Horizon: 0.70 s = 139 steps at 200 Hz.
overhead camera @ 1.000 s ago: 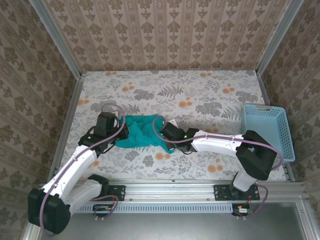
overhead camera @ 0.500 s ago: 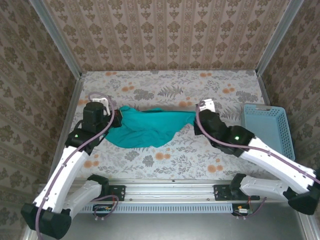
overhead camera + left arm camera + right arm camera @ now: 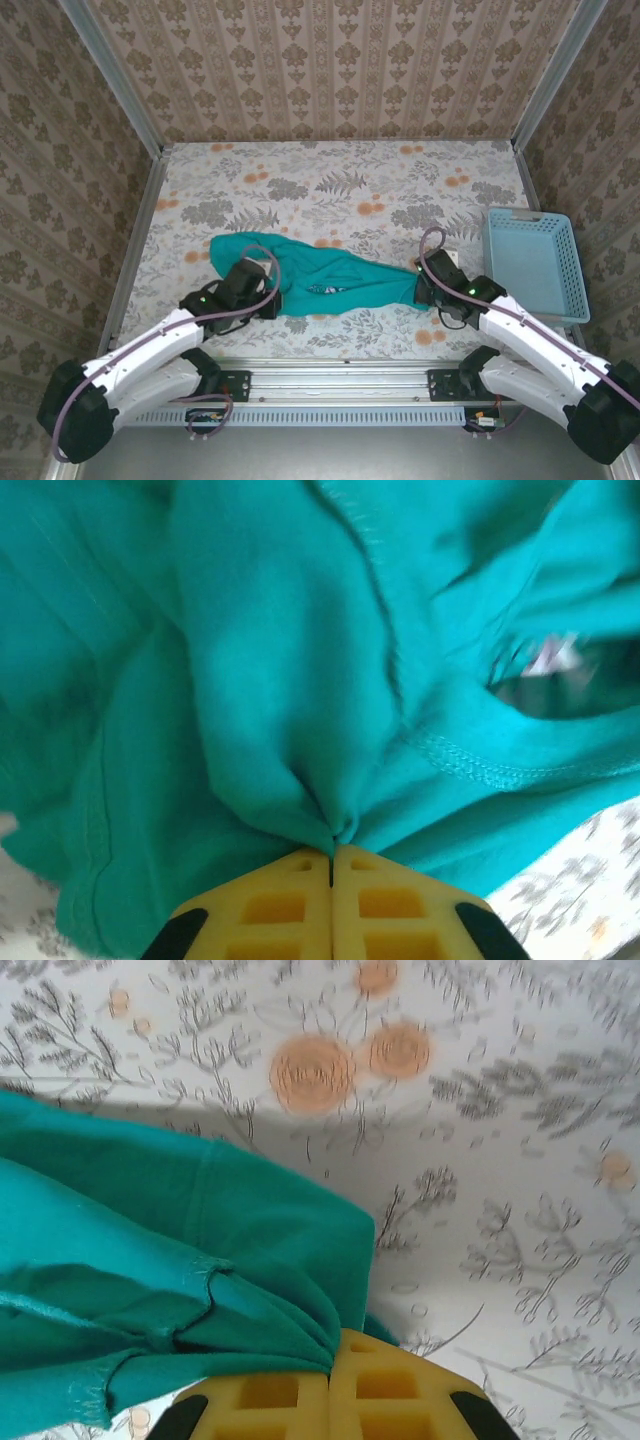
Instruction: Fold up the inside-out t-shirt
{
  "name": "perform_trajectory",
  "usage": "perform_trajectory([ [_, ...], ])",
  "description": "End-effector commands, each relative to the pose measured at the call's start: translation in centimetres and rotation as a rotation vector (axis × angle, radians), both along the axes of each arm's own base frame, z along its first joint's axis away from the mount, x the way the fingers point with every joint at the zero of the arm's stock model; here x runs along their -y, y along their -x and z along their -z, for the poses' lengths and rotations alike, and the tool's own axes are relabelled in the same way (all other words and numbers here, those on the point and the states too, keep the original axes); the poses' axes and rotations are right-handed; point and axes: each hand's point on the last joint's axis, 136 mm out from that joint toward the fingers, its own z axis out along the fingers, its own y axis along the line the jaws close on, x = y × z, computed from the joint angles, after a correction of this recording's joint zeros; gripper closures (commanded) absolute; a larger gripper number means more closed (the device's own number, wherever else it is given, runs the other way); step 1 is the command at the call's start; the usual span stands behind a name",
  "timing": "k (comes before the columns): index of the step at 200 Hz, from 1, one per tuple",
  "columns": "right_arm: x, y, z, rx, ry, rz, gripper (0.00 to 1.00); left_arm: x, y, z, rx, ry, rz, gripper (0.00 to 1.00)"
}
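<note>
The inside-out t-shirt [image 3: 335,272] is a teal band stretched left to right across the near half of the table. My left gripper [image 3: 264,290] is at its left end, near edge. In the left wrist view the yellow jaws of the left gripper [image 3: 332,852] are shut, with a pinch of the t-shirt [image 3: 250,680] puckered between them. A stitched hem and a blurred pale patch [image 3: 553,657] show at the right. My right gripper [image 3: 424,284] holds the shirt's right end. In the right wrist view the right gripper [image 3: 332,1362] is shut on folds of the t-shirt [image 3: 150,1260].
A light-blue slotted basket [image 3: 531,262] stands at the table's right edge, just right of my right arm. The floral tablecloth [image 3: 330,185] stretches bare behind the shirt. Patterned walls close in the left, back and right sides. A metal rail [image 3: 340,368] runs along the near edge.
The grippers spread apart from the middle, pulling the bunched shirt out wide. Since then both have come toward the near edge, the left one also lower, with the shirt still stretched between them.
</note>
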Motion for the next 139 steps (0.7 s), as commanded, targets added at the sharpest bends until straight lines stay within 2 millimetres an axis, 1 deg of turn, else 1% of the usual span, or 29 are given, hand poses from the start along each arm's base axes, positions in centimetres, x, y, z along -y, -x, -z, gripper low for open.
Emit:
perform_trajectory([
  [1, -1.4, -0.2, -0.1, 0.016, -0.119, 0.026, 1.00, 0.4, -0.2, -1.4, 0.016, 0.057, -0.028, 0.67],
  [11, -1.3, -0.1, 0.2, 0.008, -0.118, 0.027, 1.00, -0.3, -0.5, -2.2, 0.041, 0.050, -0.046, 0.52],
  [16, -1.3, -0.1, 0.2, 0.007, -0.119, 0.029, 1.00, -0.5, -0.8, -2.6, 0.052, 0.054, -0.060, 0.46],
  [32, -1.2, 0.1, 0.5, 0.002, -0.117, 0.035, 1.00, -1.2, -1.8, -3.5, 0.058, 0.087, -0.113, 0.33],
  [44, -1.2, 0.1, 0.5, 0.002, -0.118, 0.037, 1.00, -1.8, -2.4, -3.6, 0.047, 0.099, -0.150, 0.26],
  [60, -1.1, 0.0, 0.5, 0.004, -0.116, 0.042, 1.00, -2.3, -3.2, -3.3, 0.038, 0.101, -0.183, 0.23],
  [70, -1.0, 0.0, 0.4, 0.008, -0.114, 0.044, 1.00, -2.0, -3.6, -3.2, 0.032, 0.121, -0.178, 0.23],
  [86, -0.9, 0.0, 0.4, 0.008, -0.107, 0.046, 1.00, -0.5, -3.8, -3.3, 0.013, 0.168, -0.136, 0.24],
  [99, -0.8, -0.1, 0.4, 0.009, -0.101, 0.047, 1.00, 0.6, -3.6, -3.5, 0.016, 0.177, -0.095, 0.28],
  [114, -0.7, -0.1, 0.3, 0.014, -0.094, 0.049, 1.00, 0.9, -3.5, -3.2, 0.030, 0.122, -0.071, 0.34],
  [122, -0.7, -0.3, 0.1, 0.019, -0.091, 0.049, 1.00, 0.8, -3.7, -2.9, 0.036, 0.095, -0.069, 0.40],
  [139, -0.6, -0.6, -0.6, 0.035, -0.080, 0.047, 1.00, 0.5, -4.2, -2.6, 0.035, 0.065, -0.078, 0.63],
])
